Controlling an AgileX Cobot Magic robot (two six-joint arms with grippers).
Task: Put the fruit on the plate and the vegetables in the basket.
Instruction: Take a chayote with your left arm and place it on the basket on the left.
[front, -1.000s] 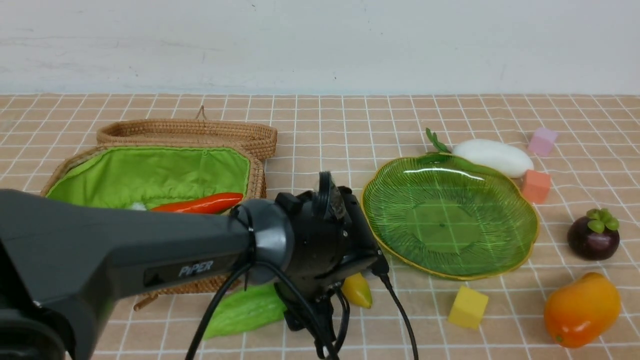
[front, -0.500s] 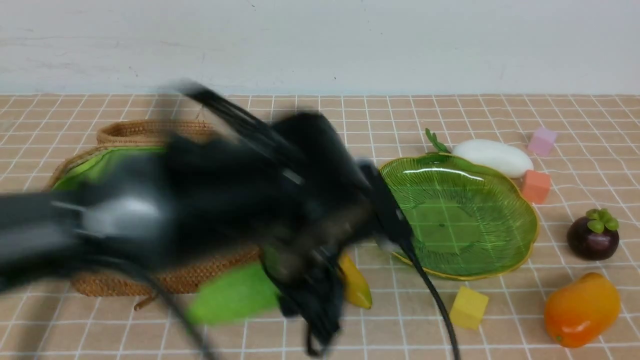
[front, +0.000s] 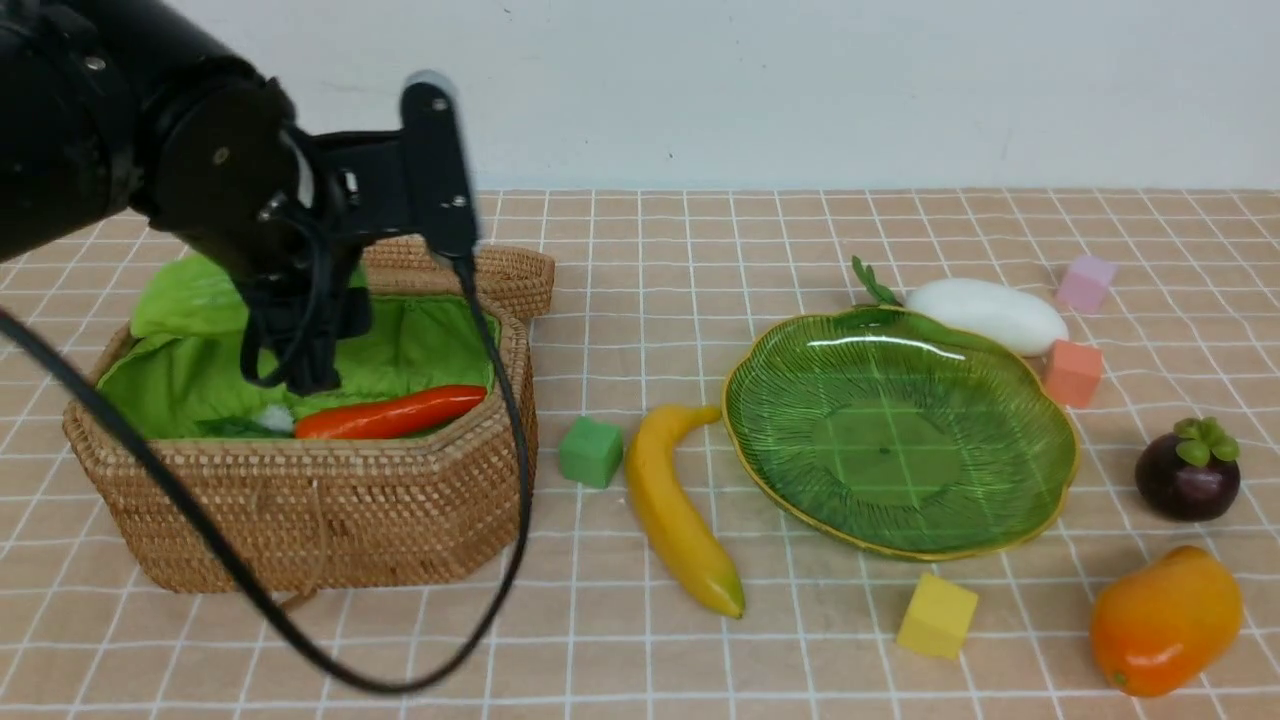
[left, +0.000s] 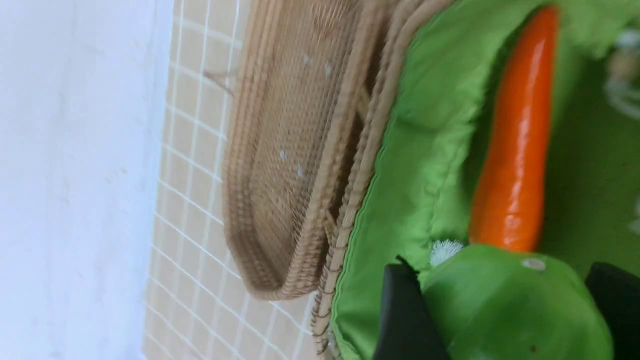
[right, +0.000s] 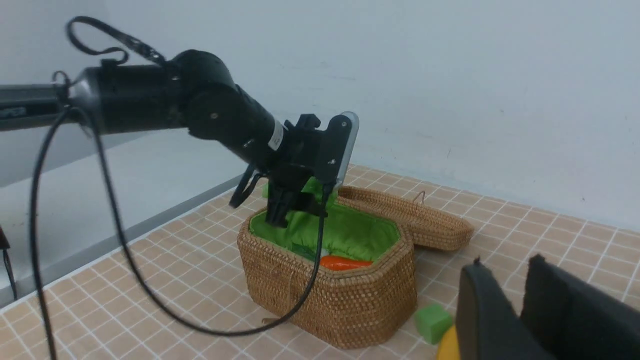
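My left gripper (front: 298, 362) hangs over the open basket (front: 300, 500), shut on the light green gourd (left: 510, 310). The gourd (front: 188, 295) shows behind the arm, above the green lining. An orange carrot (front: 392, 412) lies inside the basket. The banana (front: 680, 510) lies on the table between basket and empty green plate (front: 900, 430). Behind the plate rests the white radish (front: 985, 312). The mangosteen (front: 1187, 470) and mango (front: 1165, 620) sit at the right. My right gripper (right: 505, 262) shows only in its wrist view, jaws slightly apart and holding nothing, held high above the table.
The basket's woven lid (front: 460, 265) lies open behind it. Foam cubes are scattered about: green (front: 590, 452) beside the banana, yellow (front: 936, 615) in front of the plate, salmon (front: 1072, 373) and pink (front: 1085, 283) near the radish. The left arm's cable (front: 300, 640) loops down in front of the basket.
The left arm has swung up and to the left from low in front of the basket, carrying the gourd over the basket. Banana and green cube are now uncovered.
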